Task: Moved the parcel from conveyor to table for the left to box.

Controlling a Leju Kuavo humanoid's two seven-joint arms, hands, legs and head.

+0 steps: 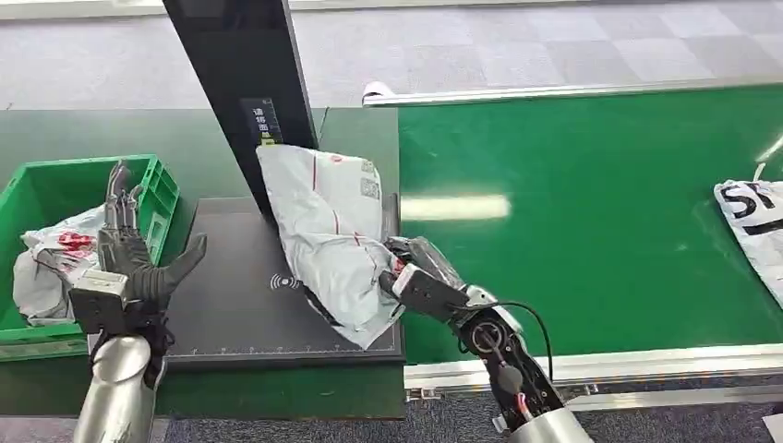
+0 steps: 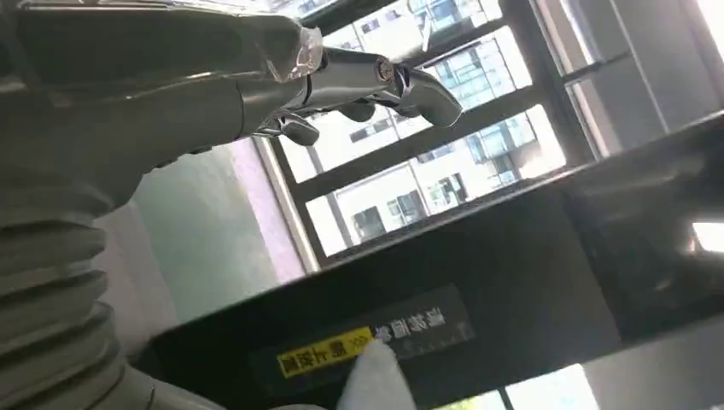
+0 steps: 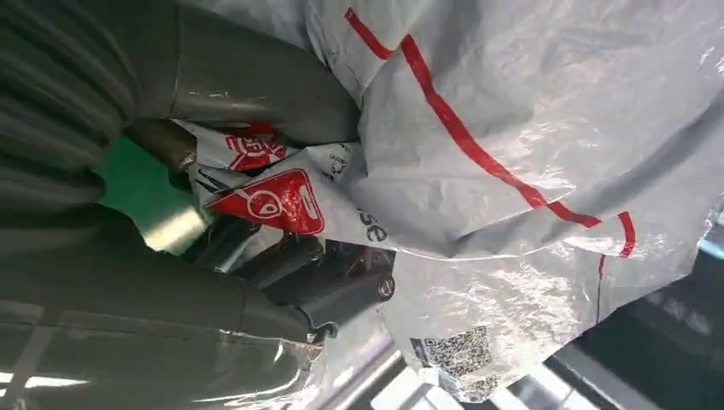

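Mid-frame above the dark table [image 1: 231, 314], the parcel [image 1: 328, 231] is gripped by the right hand [image 1: 415, 277]; the left hand [image 1: 129, 258] is held open, lower left.

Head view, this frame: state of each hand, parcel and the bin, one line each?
Right hand: grips the grey parcel's edge.
Grey parcel: held above the dark scan table, in front of the black post.
Left hand: raised, fingers apart, holding nothing.
Green bin: holds one bagged parcel.
Second parcel: lying on the conveyor.
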